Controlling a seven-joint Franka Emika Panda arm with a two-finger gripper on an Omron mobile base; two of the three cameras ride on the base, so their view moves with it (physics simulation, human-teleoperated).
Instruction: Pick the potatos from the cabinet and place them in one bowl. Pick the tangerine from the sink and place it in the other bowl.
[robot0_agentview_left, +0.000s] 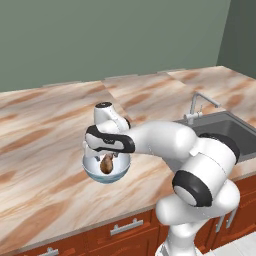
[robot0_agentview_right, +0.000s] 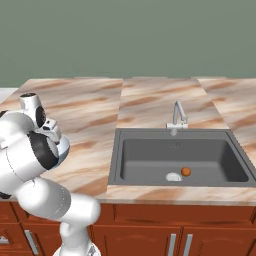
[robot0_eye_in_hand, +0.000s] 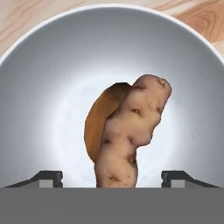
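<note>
The pale bluish-white bowl (robot0_agentview_left: 121, 170) (robot0_eye_in_hand: 39, 87) stands on the marble counter near its front edge. Two potatos lie in it: a lumpy tan one (robot0_eye_in_hand: 131, 131) (robot0_agentview_left: 106, 163) leaning on a darker brown one (robot0_eye_in_hand: 98, 122). My gripper (robot0_eye_in_hand: 113, 179) (robot0_agentview_left: 106, 156) hangs straight over the bowl, open, its fingertips (robot0_eye_in_hand: 48, 177) wide apart on either side of the tan potato without touching it. The tangerine (robot0_agentview_right: 186, 171) rests on the floor of the dark grey sink (robot0_agentview_right: 145, 160), beside the silver drain (robot0_agentview_right: 173, 176). The other bowl is out of view.
A silver faucet (robot0_agentview_right: 177, 117) (robot0_agentview_left: 200, 105) rises behind the sink, to the right of the bowl. Marble counter (robot0_agentview_left: 45, 135) spreads left and behind the bowl. Wooden drawer fronts with metal handles (robot0_agentview_left: 125, 227) run below the counter edge.
</note>
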